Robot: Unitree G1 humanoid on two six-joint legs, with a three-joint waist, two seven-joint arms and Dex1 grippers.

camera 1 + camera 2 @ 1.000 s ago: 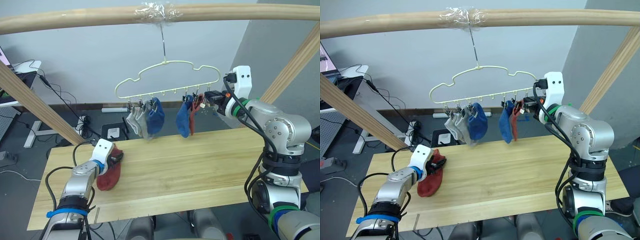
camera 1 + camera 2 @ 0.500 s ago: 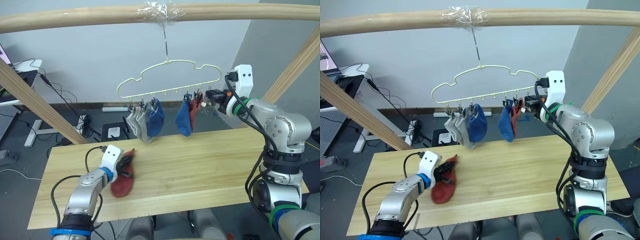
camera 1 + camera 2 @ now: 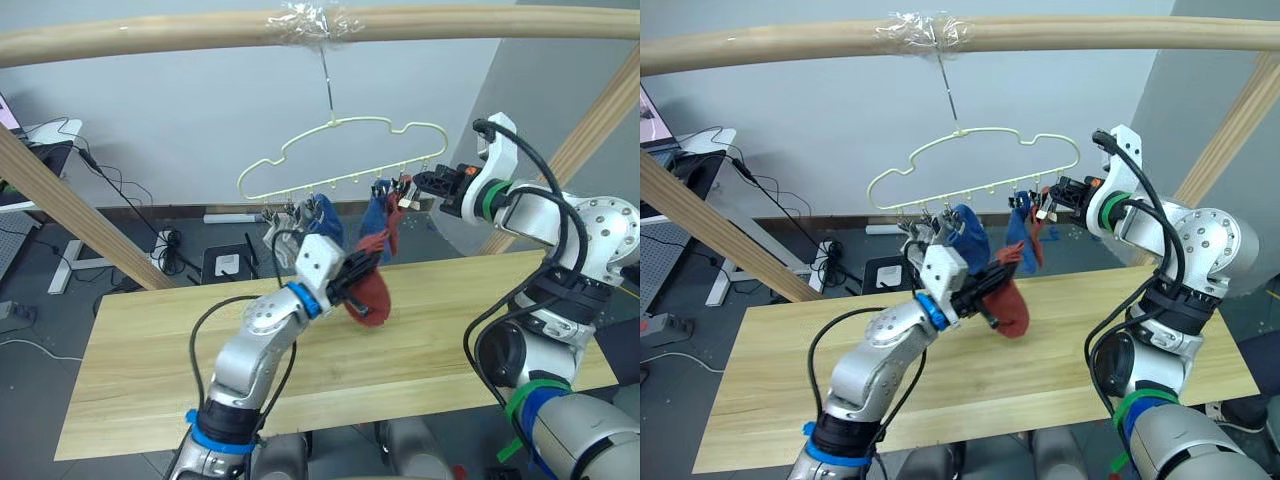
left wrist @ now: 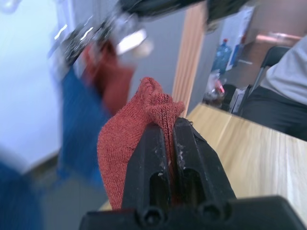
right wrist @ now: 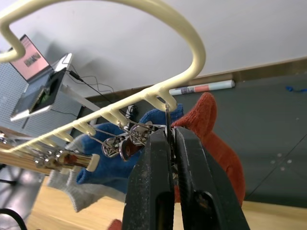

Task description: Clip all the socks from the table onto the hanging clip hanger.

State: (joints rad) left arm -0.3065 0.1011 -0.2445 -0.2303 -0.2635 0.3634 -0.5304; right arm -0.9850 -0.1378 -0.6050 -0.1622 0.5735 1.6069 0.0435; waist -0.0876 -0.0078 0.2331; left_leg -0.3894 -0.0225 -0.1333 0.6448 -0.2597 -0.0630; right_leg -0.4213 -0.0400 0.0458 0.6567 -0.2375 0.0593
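My left gripper (image 3: 352,272) is shut on a rust-red sock (image 3: 372,297), held up in the air above the table (image 3: 450,310), just below the right part of the clip hanger (image 3: 340,125). In the left wrist view the sock (image 4: 124,139) bunches over the shut fingers (image 4: 148,143). My right gripper (image 3: 420,184) is shut on a metal clip (image 5: 167,117) at the hanger's right end. From the hanger hang another rust-red sock (image 5: 211,129), blue socks (image 3: 325,215) and grey socks (image 5: 64,191), partly hidden behind my left arm.
The hanger's hook hangs from a taped round wooden beam (image 3: 150,30), with slanted posts at left (image 3: 60,195) and right (image 3: 590,120). Behind the table are cables and a desk on the floor. A seated person (image 4: 283,86) appears in the left wrist view.
My left gripper has lifted the rust-red sock off the table and carried it up and to the right, under the hanger. The right gripper stays at the hanger's right end, which has tilted a little.
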